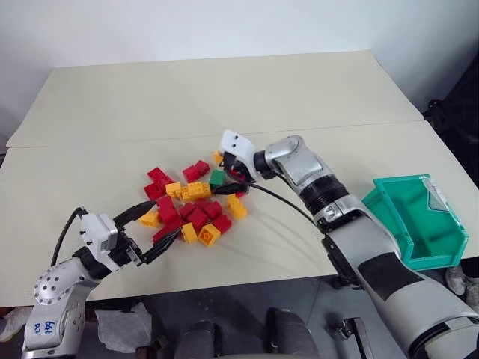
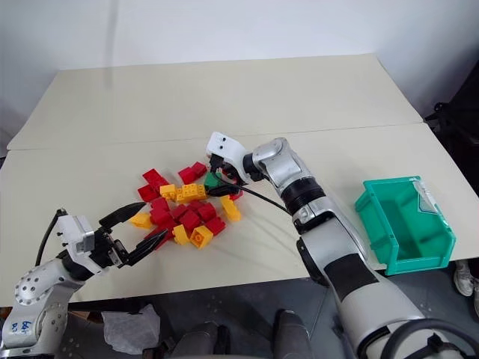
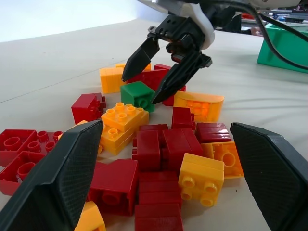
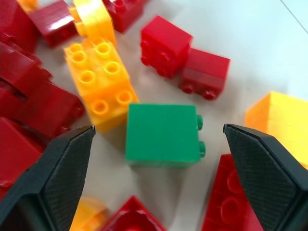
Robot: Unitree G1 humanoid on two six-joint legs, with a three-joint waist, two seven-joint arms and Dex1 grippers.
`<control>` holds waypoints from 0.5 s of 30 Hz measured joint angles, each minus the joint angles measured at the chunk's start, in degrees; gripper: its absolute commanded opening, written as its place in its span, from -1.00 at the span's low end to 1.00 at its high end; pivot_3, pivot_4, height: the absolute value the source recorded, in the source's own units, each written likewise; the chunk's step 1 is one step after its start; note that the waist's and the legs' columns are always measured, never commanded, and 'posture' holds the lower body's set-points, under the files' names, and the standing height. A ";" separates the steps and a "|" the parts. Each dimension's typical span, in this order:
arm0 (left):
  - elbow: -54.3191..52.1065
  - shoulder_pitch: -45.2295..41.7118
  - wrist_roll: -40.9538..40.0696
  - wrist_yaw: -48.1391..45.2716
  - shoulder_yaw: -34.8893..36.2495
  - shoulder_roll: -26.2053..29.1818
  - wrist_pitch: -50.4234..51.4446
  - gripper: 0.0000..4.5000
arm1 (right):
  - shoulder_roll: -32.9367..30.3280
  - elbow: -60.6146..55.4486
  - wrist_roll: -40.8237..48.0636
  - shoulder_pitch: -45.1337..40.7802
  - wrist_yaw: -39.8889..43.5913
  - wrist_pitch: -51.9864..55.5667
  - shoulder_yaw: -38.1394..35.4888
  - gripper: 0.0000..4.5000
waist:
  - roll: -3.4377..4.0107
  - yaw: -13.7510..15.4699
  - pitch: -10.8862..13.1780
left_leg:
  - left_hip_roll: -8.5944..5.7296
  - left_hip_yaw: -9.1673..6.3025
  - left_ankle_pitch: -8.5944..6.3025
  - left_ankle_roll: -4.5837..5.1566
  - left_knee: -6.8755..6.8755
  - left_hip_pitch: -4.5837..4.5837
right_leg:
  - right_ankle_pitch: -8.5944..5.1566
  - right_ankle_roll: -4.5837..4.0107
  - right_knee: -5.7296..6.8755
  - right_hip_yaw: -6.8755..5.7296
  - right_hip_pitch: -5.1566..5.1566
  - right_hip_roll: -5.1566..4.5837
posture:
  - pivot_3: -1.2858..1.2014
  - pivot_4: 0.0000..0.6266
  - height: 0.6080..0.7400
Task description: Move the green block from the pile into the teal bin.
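1. None of the transfer is done, judging by how things lie: the green block (image 4: 162, 135) sits on the table (image 1: 224, 97) inside the pile (image 1: 191, 206), not lifted.
2. It lies on its side with its studs pointing sideways, just beside a yellow studded brick (image 4: 98, 79) and near red bricks, on the pile's far edge as the head views show it.
3. Right gripper (image 3: 154, 79) hangs over the block with its two fingers spread wide; in the right wrist view the block sits in the gap between them, with bare space on both sides. No finger presses on it that I can see.
4. Left gripper (image 1: 153, 228) rests at the pile's near edge, fingers apart and holding nothing; it seems to have no part in this step.
5. Teal bin (image 1: 419, 221) stands well apart from the pile, at the table's right-hand edge, and no brick can be seen inside it.
6. Step in hand, as I judge it: lining up for the grasp.
7. Left to do: lower and close on the block, lift it clear of its neighbours, carry it right across the table, and release it in the bin.
8. Likely snag: the yellow brick is so close that a finger may catch or nudge it on closing.
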 measured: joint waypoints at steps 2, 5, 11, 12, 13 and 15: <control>-0.01 0.18 0.00 0.28 0.00 -0.12 -0.01 1.00 | 0.19 2.35 0.00 -0.12 -1.03 -1.33 -0.45 0.99 | 0.00 -0.02 0.00 | 0.00 0.00 0.00 0.00 0.00 0.00 | 0.00 0.00 0.00 0.00 0.00 0.00 | 0.03 -0.52 1.00; -0.05 0.15 0.00 0.55 0.00 -0.16 -0.09 1.00 | 0.78 4.64 -0.34 -1.35 -1.20 -2.32 -0.48 0.99 | 0.00 -0.10 0.00 | 0.00 0.01 0.00 0.00 0.00 0.01 | 0.00 0.00 0.01 0.00 0.00 0.01 | 0.03 -0.52 1.00; -0.05 0.06 0.00 0.82 0.00 -0.21 -0.18 1.00 | 2.37 6.70 -1.71 -1.44 -1.58 -4.31 -0.43 0.70 | 0.01 -0.09 0.00 | 0.01 0.00 0.00 0.00 0.00 0.00 | 0.00 0.00 0.01 0.00 0.00 0.01 | 0.03 -0.52 1.00; -0.05 0.05 0.00 0.91 0.00 -0.21 -0.19 1.00 | 2.50 6.90 -1.92 -1.44 -1.92 -4.42 -0.43 0.55 | 0.01 -0.09 0.00 | 0.01 0.00 0.00 0.00 0.00 0.00 | 0.00 0.00 0.01 0.00 0.00 0.01 | 0.03 -0.52 1.00; -0.05 0.06 0.00 1.00 0.00 -0.21 -0.20 1.00 | 2.52 7.01 -2.01 -1.44 -2.08 -4.58 -0.43 0.40 | 0.01 -0.09 0.00 | 0.01 0.00 0.00 0.00 0.00 0.00 | 0.00 0.00 0.01 0.00 -0.01 0.01 | 0.03 -0.52 1.00; -0.05 0.02 0.00 1.14 0.00 -0.22 -0.20 1.00 | 2.52 7.06 -2.07 -1.44 -2.50 -5.55 -0.51 0.09 | 0.01 -0.13 0.00 | 0.02 0.00 0.00 0.00 0.00 0.00 | 0.00 0.00 0.01 0.00 -0.01 0.01 | 0.03 -0.52 1.00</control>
